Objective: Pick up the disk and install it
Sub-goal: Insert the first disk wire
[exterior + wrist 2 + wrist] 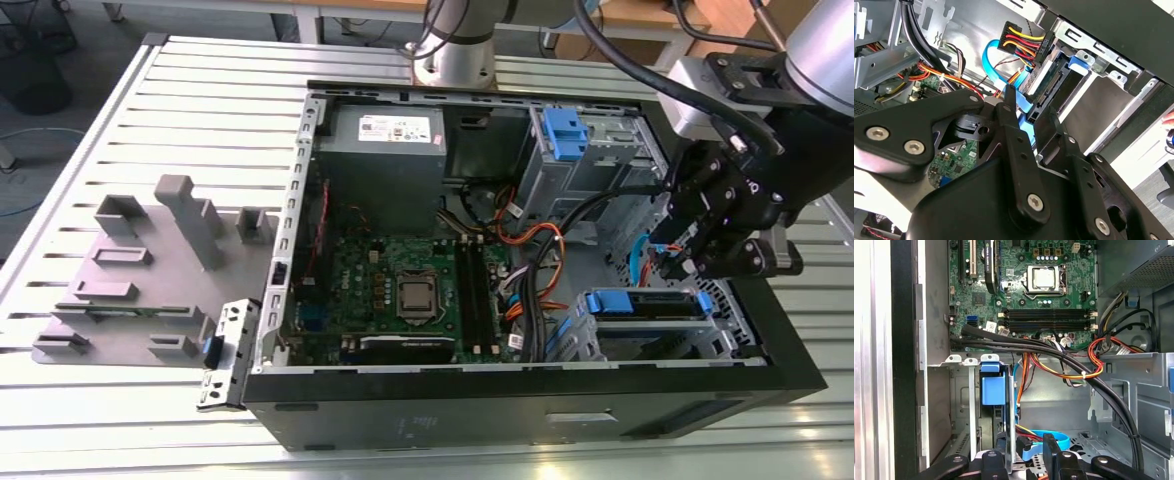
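Gripper (1028, 106) at disk (1054, 77) end in drive bay (1114, 75), grip can't tell, pwr cables (1024, 40) nr.

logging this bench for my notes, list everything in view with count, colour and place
table: 1, silver, slatted, under everything
computer case: 1, black, open, on the table
power supply: 1, grey, far corner of the case
circuit board: 1, green, on the case floor
disk: 1, blue-framed, in the drive bay near the hand
second carrier: 1, blue, in the bay beside the power supply
cables: many, black, orange, red, yellow, blue, between board and bays
fixture plate: 1, grey, with upright blocks, exterior view's left
arm: 1, silver, base behind the case
hand: 1, black, inside the case by the disk
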Robot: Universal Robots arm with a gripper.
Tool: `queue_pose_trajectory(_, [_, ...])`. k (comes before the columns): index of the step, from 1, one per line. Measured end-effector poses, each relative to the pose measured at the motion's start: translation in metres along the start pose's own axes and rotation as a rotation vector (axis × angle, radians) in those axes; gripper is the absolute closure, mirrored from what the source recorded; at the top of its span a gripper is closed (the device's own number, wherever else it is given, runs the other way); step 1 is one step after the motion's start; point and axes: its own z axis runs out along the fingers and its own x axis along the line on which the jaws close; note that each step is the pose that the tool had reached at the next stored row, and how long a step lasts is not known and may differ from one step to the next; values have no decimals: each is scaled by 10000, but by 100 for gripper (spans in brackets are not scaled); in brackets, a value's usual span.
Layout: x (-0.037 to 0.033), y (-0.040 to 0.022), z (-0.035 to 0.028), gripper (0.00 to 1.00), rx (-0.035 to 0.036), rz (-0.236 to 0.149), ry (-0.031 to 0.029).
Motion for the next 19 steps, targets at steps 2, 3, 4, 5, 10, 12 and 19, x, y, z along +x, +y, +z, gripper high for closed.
queue_pose_trajectory(2, [0, 0, 0, 58, 0, 0, 0])
queue_pose_trajectory(3, [0, 0, 0, 58, 0, 0, 0])
queue_pose_trajectory(4, [0, 0, 1, 58, 0, 0, 0])
queue_pose_trajectory(5, [0, 0, 1, 58, 0, 0, 0])
queue_pose_trajectory(10, [0, 0, 2, 60, 0, 0, 0])
queue_pose_trajectory(12, [0, 0, 2, 66, 0, 0, 0])
queue_pose_trajectory(19, [0, 0, 3, 80, 0, 0, 0])
